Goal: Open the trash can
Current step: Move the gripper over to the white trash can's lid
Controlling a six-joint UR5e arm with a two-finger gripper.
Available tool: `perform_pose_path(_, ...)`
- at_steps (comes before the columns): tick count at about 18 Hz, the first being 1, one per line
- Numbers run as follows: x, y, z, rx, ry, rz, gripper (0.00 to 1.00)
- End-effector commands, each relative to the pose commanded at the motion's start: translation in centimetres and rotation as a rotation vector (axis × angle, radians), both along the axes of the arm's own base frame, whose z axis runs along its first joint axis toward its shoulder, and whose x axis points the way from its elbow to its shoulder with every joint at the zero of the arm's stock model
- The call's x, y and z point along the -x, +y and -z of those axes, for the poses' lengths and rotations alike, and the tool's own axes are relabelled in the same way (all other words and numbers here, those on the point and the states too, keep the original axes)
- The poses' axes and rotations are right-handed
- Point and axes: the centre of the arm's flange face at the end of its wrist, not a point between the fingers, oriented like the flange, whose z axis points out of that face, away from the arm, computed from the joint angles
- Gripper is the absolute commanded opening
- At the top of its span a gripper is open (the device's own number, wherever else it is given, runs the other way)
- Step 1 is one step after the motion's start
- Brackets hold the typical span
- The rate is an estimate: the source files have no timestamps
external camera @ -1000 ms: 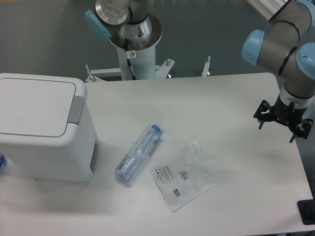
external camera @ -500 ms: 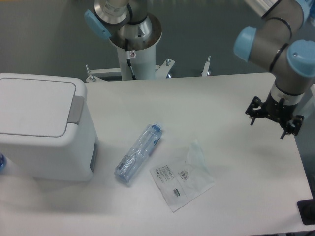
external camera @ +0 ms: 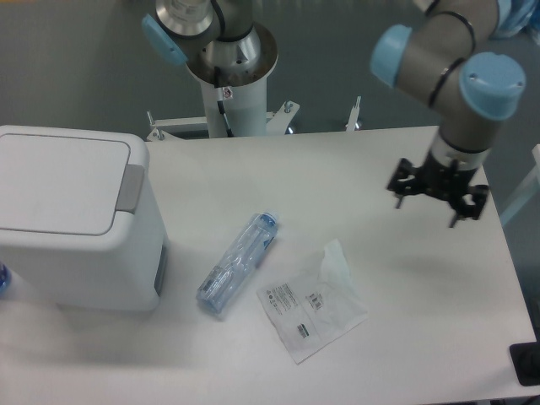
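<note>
Since the earlier frames my end effector point(external camera: 437, 193) had travelled leftward from the right edge of the surface point(external camera: 396, 278), and nothing else had shifted. I was in the approach step: the trash can point(external camera: 76, 224) stood at the left edge of the surface, lid point(external camera: 59, 184) flat and closed, its grey push tab point(external camera: 129, 187) on the side facing me, well apart from the end effector. My arm point(external camera: 447, 72) reached in from the upper right, wrist bent so the end effector pointed downward above the surface; it carried nothing, and its fingers were spread wide open. The next move, in my judgement, called for a long crossing leftward, passing over the clear bottle point(external camera: 238, 263) and the plastic bag point(external camera: 314, 304) lying mid-surface, then a descent onto the tab.
</note>
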Motion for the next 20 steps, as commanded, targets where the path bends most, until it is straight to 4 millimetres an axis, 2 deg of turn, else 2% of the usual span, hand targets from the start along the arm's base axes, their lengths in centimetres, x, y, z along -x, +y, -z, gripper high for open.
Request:
perform_pose_path(2,-1.5,0.9,-1.4,-0.060,-0.035,-0.027,1.00)
perform_pose_path(6,-4.9,3.6,-2.7,-0.095,-0.083,-0.036,1.00)
perform_pose_path(10,-7.5,4.5,-6.1,-0.193,-0.143,-0.122,1.00)
perform_pose_path(16,-12.9,6.4,-10.4,-0.213,-0.164,-0.246,1.00)
perform_pose_path(20,-15.4,8.2,-11.4,-0.243,-0.205,-0.260,1.00)
